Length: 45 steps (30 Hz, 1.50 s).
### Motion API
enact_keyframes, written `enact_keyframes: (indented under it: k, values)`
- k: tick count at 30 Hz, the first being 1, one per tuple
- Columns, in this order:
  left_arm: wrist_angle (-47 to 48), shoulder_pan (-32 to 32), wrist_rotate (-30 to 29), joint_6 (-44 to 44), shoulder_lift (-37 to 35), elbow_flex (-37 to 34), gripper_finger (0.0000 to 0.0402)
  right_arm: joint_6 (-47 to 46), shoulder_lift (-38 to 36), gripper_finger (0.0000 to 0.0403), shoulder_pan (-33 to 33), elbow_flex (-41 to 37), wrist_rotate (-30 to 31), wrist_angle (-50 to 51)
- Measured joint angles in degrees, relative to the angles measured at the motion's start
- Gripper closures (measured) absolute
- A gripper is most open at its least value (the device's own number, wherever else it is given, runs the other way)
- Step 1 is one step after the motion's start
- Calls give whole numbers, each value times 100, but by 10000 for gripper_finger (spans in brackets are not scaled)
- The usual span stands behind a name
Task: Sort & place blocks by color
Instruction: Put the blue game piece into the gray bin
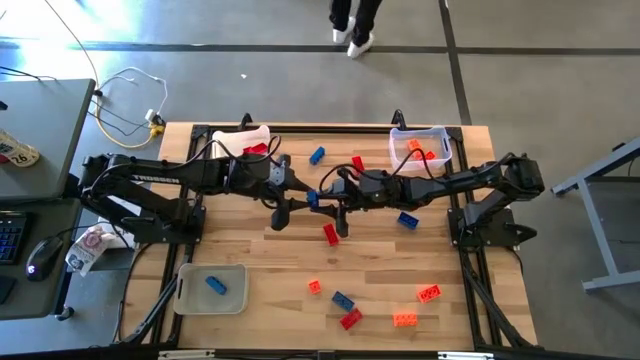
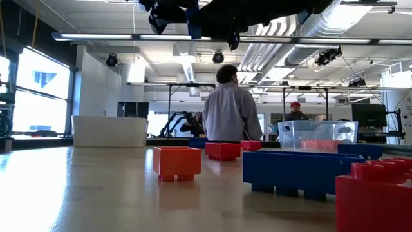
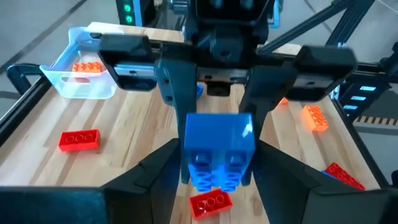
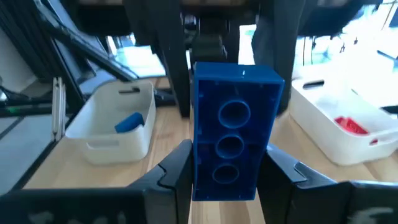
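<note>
Above the table's middle, a blue block point(image 1: 312, 198) hangs between my two grippers, which face each other. My left gripper point(image 1: 297, 203) comes from the table's left and my right gripper point(image 1: 328, 197) from its right, and only the right one is shut on the block, the left one still part open around it. In the left wrist view the blue block point(image 3: 217, 146) shows its studs between my left gripper's point(image 3: 217, 180) fingers. The right wrist view shows the blue block's point(image 4: 233, 124) hollow underside between my right gripper's point(image 4: 227, 177) fingers. Other red, blue and orange blocks lie loose on the table. My left gripper has the block's two long sides point(image 3: 186, 162) between its part-open fingers, coming from the table's left and slanting a little downward. The studded face is turned toward this arm. The block is lifted clear of the table. My right gripper pinches the same block by its two long sides point(image 4: 198, 171), coming nearly level from the table's right. The hollow underside faces this arm. The block stands steeply on end between the fingers, clear of the table.
A white tray point(image 1: 262, 133) holding red stands at the back left, a clear tray point(image 1: 440, 135) holding orange at the back right, and a whitish tray point(image 1: 190, 300) holding a blue block at the front left. Loose blocks lie around the middle and front right point(image 1: 404, 319).
</note>
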State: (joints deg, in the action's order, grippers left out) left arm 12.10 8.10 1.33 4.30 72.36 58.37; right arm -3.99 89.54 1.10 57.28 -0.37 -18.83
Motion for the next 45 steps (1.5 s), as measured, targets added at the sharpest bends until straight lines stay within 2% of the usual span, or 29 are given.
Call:
enact_keyframes:
  k: [8, 16, 22, 26, 32, 36, 45]
  values:
    - [-308, 0, -30, -160, 0, 0, 229, 17, 0, 290, 0, 0, -2, -245]
    - [-323, 0, 21, -245, 0, 0, 288, 66, 2, 290, 0, 0, -3, -210]
    - [-323, 2, 17, -311, -2, -31, 288, 103, 4, 284, 0, 0, -3, -184]
    - [-305, 2, 15, -349, -2, -33, 288, 70, 4, 259, 0, 0, 0, -156]
    - [41, 0, -149, -390, -2, -48, 288, -93, 2, 196, 7, 2, 33, -28]
    - [688, -7, -353, -270, -4, -48, 288, -274, 2, 166, 4, 2, 89, 80]
    - [1944, -396, -360, 331, -248, -48, 288, -317, 2, 155, -139, 2, 102, 299]
